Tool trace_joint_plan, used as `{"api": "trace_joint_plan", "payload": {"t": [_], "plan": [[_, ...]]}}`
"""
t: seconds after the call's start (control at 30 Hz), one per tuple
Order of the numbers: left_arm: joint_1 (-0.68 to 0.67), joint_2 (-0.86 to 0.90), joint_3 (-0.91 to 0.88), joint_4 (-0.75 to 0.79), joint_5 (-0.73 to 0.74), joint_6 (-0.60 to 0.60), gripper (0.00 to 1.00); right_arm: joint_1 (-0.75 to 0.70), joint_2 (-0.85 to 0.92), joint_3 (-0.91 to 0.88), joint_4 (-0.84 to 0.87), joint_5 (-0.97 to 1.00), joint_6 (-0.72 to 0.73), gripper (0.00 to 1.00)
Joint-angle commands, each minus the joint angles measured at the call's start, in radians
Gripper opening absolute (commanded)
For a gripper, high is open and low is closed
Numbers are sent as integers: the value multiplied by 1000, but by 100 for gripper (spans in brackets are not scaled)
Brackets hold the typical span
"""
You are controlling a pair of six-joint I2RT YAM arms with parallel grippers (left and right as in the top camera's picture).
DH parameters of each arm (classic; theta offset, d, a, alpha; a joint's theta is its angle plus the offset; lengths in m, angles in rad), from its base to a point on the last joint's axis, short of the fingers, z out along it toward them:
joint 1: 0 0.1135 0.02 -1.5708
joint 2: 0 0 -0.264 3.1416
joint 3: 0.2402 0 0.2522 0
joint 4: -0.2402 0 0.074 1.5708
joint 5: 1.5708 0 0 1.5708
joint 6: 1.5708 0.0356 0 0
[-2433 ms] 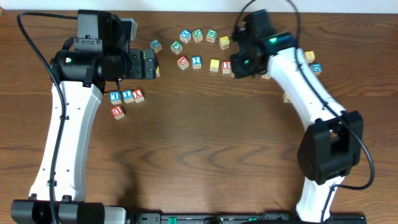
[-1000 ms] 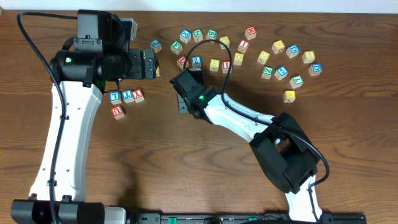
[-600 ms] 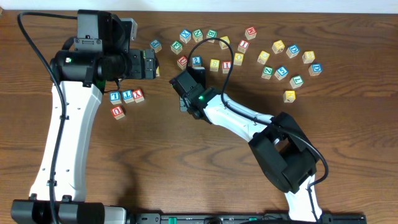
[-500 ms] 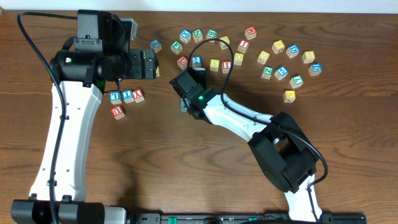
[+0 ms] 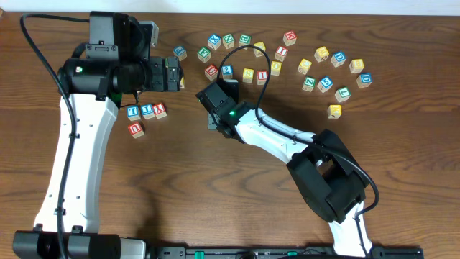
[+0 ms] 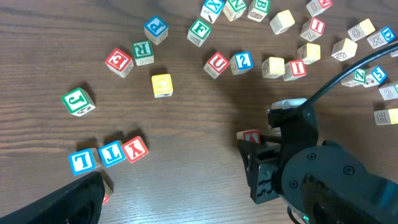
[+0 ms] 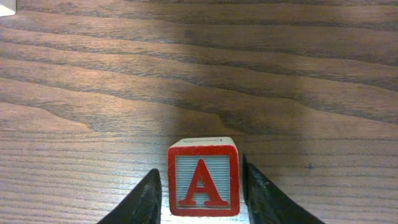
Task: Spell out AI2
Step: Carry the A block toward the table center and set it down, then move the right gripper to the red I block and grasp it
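My right gripper [image 7: 200, 169] stands low over the wooden table [image 7: 199, 62], its two fingers [image 7: 144, 199] bracketing the A cube [image 7: 203, 180], which sits flat on the boards with its red letter upright and facing my wrist camera. The fingers are parted rather than clamped. A thin strip of tabletop shows between the cube and the finger on the left of that view, and the finger on the other side stands very close to the cube's edge, with contact there too fine to judge. The cube lies squarely between the fingertips, on open wood, apart from the scatter of lettered cubes along the far side of the table. In that scatter, seen from my left wrist, the blue 2 cube [image 6: 242, 60] sits in a loose row with a plain yellow cube [image 6: 272, 66] just beside it and the red I cube [image 6: 295, 68] next along. From overhead the A cube is hidden beneath my right wrist. My left gripper [image 5: 176, 75] hangs off to the side near the left end of the scatter, fingers spread wide and holding nothing.
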Motion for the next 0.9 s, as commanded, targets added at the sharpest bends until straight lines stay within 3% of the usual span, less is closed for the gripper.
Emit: {"api": "trace_joint_plan", "payload": {"t": [0.0, 0.6, 0.87], "plan": [[4, 15, 22, -3, 1, -1, 99, 3, 5, 11, -9, 3, 13, 40], [4, 15, 22, -3, 1, -1, 99, -117, -183, 65, -137, -130, -20, 47], [4, 15, 22, -3, 1, -1, 99, -254, -240, 177, -251, -176, -204, 42]]}}
